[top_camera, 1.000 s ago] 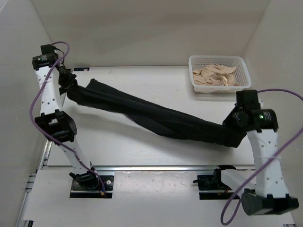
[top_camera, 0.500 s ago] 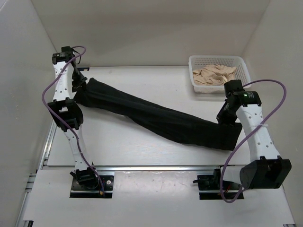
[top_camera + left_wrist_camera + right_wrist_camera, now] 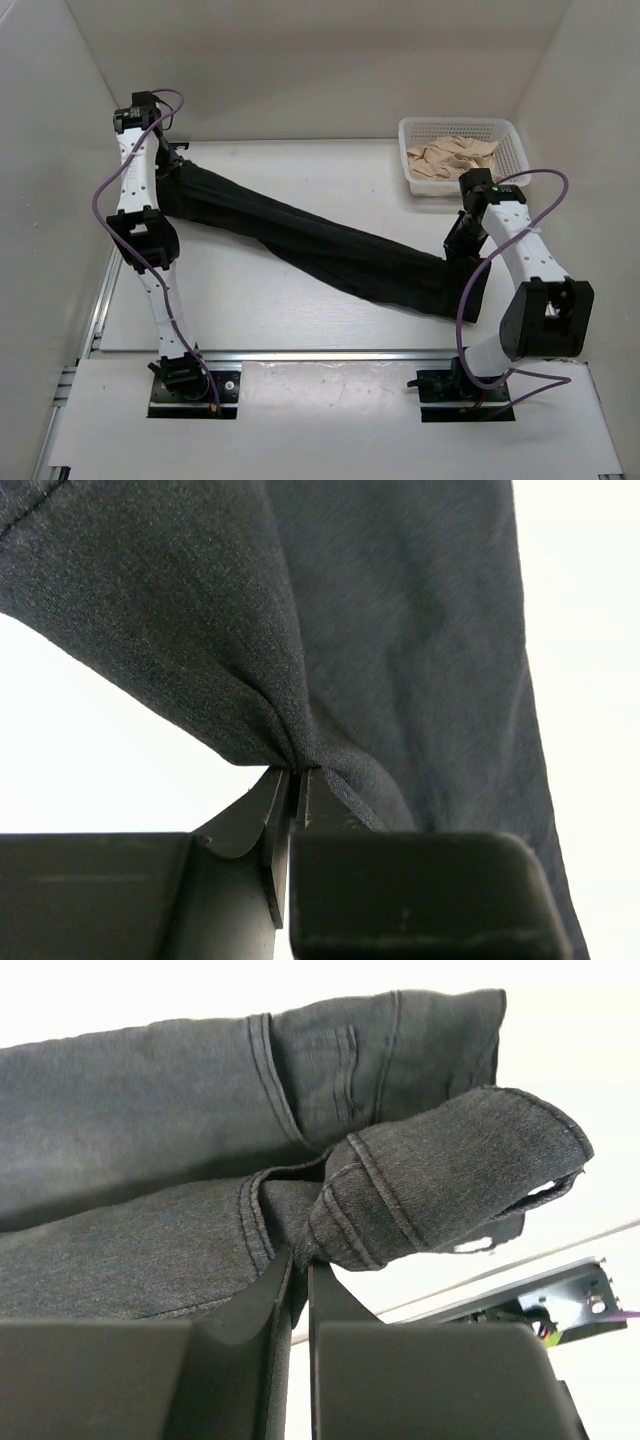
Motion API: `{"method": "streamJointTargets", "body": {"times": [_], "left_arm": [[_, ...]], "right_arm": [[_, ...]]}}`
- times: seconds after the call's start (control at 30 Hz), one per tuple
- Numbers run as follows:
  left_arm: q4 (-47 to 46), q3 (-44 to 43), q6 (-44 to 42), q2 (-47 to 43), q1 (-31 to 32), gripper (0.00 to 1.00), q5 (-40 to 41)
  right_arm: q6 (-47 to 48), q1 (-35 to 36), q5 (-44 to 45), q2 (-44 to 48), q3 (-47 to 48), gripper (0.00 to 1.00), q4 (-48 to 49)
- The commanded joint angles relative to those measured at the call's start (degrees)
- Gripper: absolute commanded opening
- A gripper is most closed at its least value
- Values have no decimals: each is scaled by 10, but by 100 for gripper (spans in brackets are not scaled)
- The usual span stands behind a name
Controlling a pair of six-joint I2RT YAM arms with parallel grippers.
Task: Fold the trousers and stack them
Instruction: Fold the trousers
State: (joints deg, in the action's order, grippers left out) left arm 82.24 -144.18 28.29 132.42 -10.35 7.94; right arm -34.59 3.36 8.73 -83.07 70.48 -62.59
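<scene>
The trousers (image 3: 320, 245) are stretched out as one long dark band across the white surface (image 3: 300, 325), their long axis running on a diagonal from the far left corner down to the near right side. The far-left end sits at the left tool (image 3: 298, 782), whose fingers are pressed together on a gathered pinch of the black fabric; in the left wrist view the cloth fans out and away from that pinch. The near-right end sits at the right tool (image 3: 300, 1265), also clamped on the fabric, where a rolled, stitched edge bunches just above the fingertips and a second seamed layer lies behind it. So each tool holds one end and the garment spans the gap between them, narrower toward the left end. Whether the middle rests on the surface or hangs just above it cannot be told. A white basket (image 3: 418, 185) holding beige cloth (image 3: 455, 160) stands at the far right, near the right arm and apart from the trousers.
</scene>
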Motion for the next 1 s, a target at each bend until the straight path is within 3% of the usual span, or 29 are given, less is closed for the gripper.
{"method": "streamJointTargets", "body": {"times": [0.0,0.03,0.07,0.1,0.13,0.17,0.2,0.23,0.5,0.57,0.63,0.7,0.73,0.77,0.8,0.97], "left_arm": [[-76,-58,-14,20,4,10,94],[-84,-76,-14,41,4,10,73],[-106,-86,-14,52,10,10,60],[-117,-98,-14,63,20,20,48],[-131,-114,-14,69,26,25,32],[-141,-122,-14,69,33,35,32],[-159,-122,-24,69,40,54,32],[-167,-122,-31,60,52,100,43],[-161,30,-38,-109,4,100,69],[-161,105,-44,-132,-22,78,69],[-171,167,-39,-162,-36,39,69],[-185,241,-39,-168,-54,38,29],[-193,255,-39,-161,-59,44,7],[-193,260,-39,-151,-64,80,-23],[-188,261,-39,-125,-64,100,-37],[-188,225,-32,-35,-64,100,-91]], "right_arm": [[47,-22,57,-36,26,5,9],[47,-22,57,-61,49,9,18],[55,-22,66,-75,63,28,40],[43,-29,77,-88,79,37,41],[43,-29,88,-96,102,52,49],[35,-34,88,-97,108,74,55],[35,-34,78,-97,108,99,55],[30,-34,73,-83,108,99,62],[24,-53,45,97,-41,99,45],[19,-70,18,130,-77,99,33],[10,-85,-37,177,-136,99,26],[-6,-96,-77,219,-193,99,26],[-13,-106,-98,230,-210,99,26],[-25,-112,-116,249,-225,99,26],[-30,-112,-155,256,-253,99,34],[-60,-140,-238,277,-317,99,83]]}}
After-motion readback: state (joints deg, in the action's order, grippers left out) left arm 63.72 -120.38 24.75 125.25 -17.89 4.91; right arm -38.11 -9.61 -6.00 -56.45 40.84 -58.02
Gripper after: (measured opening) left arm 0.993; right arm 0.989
